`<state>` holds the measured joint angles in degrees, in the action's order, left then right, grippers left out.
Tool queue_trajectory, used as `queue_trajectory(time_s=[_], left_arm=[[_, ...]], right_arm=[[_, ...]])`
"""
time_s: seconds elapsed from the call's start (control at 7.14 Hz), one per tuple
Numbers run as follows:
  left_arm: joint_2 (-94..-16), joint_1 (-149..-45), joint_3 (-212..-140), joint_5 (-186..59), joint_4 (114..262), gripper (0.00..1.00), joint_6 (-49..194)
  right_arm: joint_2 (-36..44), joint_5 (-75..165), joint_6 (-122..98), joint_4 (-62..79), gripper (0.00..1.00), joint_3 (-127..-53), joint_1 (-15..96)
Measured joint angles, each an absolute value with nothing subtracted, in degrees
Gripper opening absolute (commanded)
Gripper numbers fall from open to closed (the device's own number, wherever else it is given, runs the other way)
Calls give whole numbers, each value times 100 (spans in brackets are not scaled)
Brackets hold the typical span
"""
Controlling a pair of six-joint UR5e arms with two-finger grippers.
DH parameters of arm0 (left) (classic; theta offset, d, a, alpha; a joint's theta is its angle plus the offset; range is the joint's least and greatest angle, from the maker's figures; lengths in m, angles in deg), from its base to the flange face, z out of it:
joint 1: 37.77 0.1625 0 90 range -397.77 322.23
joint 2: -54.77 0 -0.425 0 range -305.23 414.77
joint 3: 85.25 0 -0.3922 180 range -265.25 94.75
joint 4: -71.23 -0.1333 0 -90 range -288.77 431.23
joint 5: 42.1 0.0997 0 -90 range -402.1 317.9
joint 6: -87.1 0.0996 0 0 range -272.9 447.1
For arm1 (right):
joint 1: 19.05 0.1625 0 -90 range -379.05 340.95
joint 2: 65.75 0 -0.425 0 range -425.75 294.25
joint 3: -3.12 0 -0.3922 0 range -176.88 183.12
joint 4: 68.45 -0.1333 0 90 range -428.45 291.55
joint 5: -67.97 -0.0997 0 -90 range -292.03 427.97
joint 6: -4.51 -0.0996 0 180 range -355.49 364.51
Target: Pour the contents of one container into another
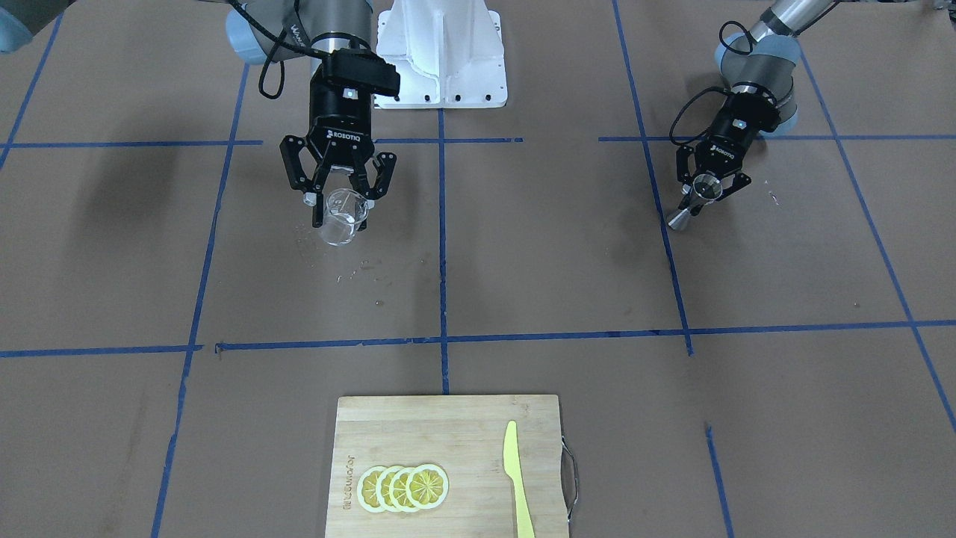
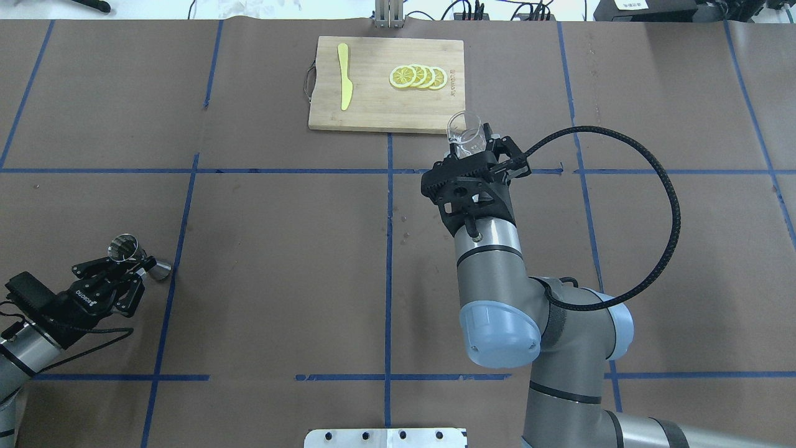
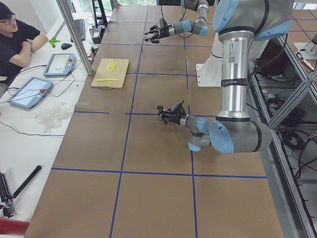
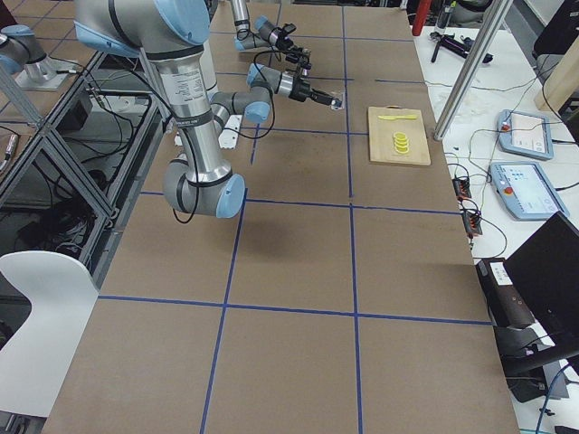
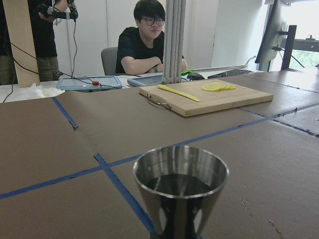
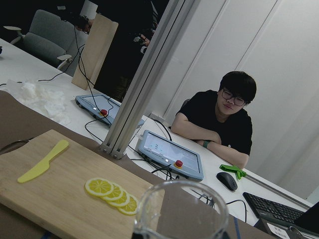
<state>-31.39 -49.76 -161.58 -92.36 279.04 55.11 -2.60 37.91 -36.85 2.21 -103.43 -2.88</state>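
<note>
Cutting board [image 1: 463, 433] nearest, with lemon slices [image 1: 403, 487] and yellow knife [image 1: 517, 478]. Right gripper [image 1: 340, 198]: jaws clamped round glass cup [image 1: 337, 224], held above table [image 1: 523, 261], mouth up, likely to keep contents in. Left gripper [image 1: 708, 190]: jaws pinching jigger [image 1: 680, 217] at waist, open cone up to receive. Vessels well apart; pour not begun.

glass cup [image 1: 341, 218]: clear glass, glossy; I catch bright glints on its wall.
jigger [image 5: 180, 184]: polished metal, mirror-smooth, with reflections I can see.
worktop [image 2: 280, 249]: matt brown paper, crossed by blue tape [image 2: 388, 267].
cutting board [image 2: 373, 106]: pale wood with visible grain and a metal handle [image 2: 306, 81].
knife [image 2: 344, 84]: smooth yellow plastic, to my eye.
</note>
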Motion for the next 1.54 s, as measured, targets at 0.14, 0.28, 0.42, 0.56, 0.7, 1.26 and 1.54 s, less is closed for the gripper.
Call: queue_trajectory(time_s=[0.14,0.28,0.42,0.56,0.7,1.26,1.54], left_arm=[[-3155,-4971,-16156,-9237,27902,8,5513],[-3159,-4967,-16151,-9235,27901,9,5517],[-3161,-4965,-16140,-9232,27900,10,5519],[-3162,-4964,-16127,-9230,27900,10,5520],[-3162,-4964,-16123,-9229,27900,11,5525],[-3163,-4968,-16119,-9229,27900,14,5588],[-3163,-4964,-16119,-9229,27900,17,5590]], right_arm=[[-257,3791,-3684,221,0,-10344,-291],[-257,3791,-3685,221,0,-10344,-294],[-256,3791,-3683,221,0,-10345,-293],[-256,3791,-3681,221,0,-10344,-291],[-256,3791,-3682,221,0,-10341,-291],[-256,3791,-3686,221,0,-10340,-295],[-256,3791,-3685,221,0,-10338,-296]])
